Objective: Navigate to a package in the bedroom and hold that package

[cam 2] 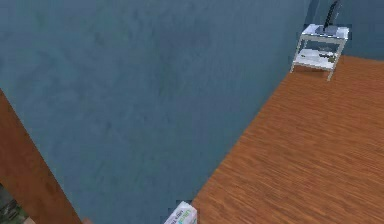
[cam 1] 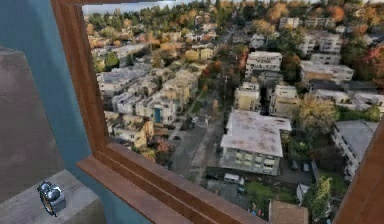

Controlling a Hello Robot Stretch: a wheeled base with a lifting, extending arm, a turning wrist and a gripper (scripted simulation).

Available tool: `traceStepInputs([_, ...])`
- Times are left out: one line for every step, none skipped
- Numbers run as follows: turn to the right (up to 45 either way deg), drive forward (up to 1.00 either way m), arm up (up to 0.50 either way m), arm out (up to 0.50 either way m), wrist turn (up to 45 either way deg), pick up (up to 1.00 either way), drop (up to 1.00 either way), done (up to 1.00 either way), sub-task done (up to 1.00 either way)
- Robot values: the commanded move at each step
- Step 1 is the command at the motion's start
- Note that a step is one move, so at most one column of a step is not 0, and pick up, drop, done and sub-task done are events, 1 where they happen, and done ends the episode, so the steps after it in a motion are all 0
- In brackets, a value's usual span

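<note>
In the forward view, a window (cam 1: 240, 100) in a broad brown wooden frame (cam 1: 130, 175) takes up most of the frame. Through it is a town seen from high above: pale flat-roofed blocks, streets, and trees in green and orange. Along the left edge runs a strip of blue-green wall (cam 1: 45, 35), with a dull grey panel (cam 1: 25, 120) below it. In the lower left corner a pale grey ledge (cam 1: 85, 208) carries a small silvery round object with a dark face (cam 1: 51, 196), which stands near the ledge's right end.

In the arm side view, the same blue-green wall (cam 2: 150, 90) covers the left and middle of the frame. An orange-brown wooden floor (cam 2: 310, 150) spreads over the right and lower right. At the lower left a slanting brown wooden band (cam 2: 25, 165) lies against the wall. In the upper right corner a small white shelf unit (cam 2: 322, 48) stands on the floor by the wall, with something dark on top.

At the bottom edge, just left of the middle, a small white boxy thing (cam 2: 181, 213) with faint coloured marks lies on the floor where it meets the wall. Whether this is the package cannot be told.

The state of the tool cannot be told.
</note>
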Motion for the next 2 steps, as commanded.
traceStepInputs([0.0,0.00,0.00,0.00,0.0,1.00,0.00,0.00,0.00])
traceStepInputs([0.0,0.00,0.10,0.00,0.0,0.00,0.00,0.00,0.00])
